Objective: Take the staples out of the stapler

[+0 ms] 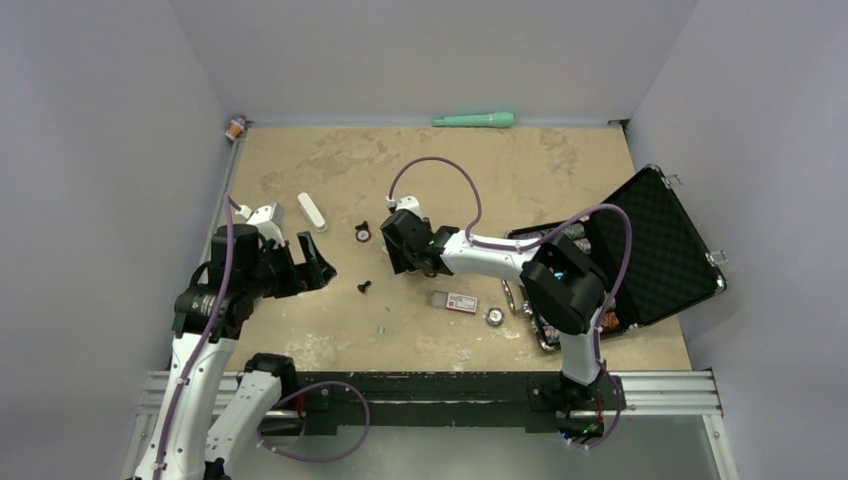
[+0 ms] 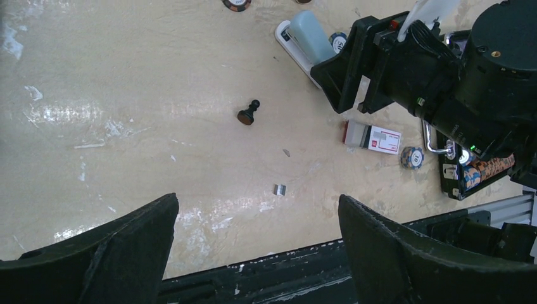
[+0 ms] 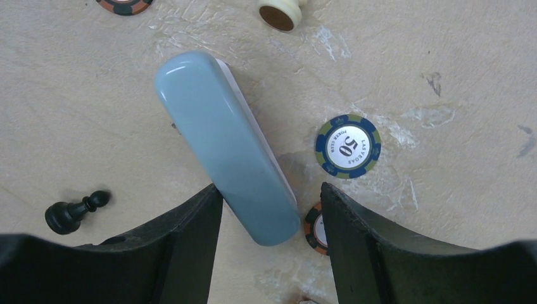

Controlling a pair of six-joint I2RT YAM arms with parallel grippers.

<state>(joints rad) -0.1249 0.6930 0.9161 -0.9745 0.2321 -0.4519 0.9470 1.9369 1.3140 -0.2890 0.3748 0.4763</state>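
Poised with the right gripper [image 3: 269, 193] half-open astride the near end of the stapler [image 3: 221, 133], laid slanting away up-left, apart from the wide-open left gripper [image 2: 256, 201].

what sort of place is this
Probably a robot test cell: plain walls box in a worn table, robot arms bolt to a metal rail, and props like a poker chip and stapler lie scattered.
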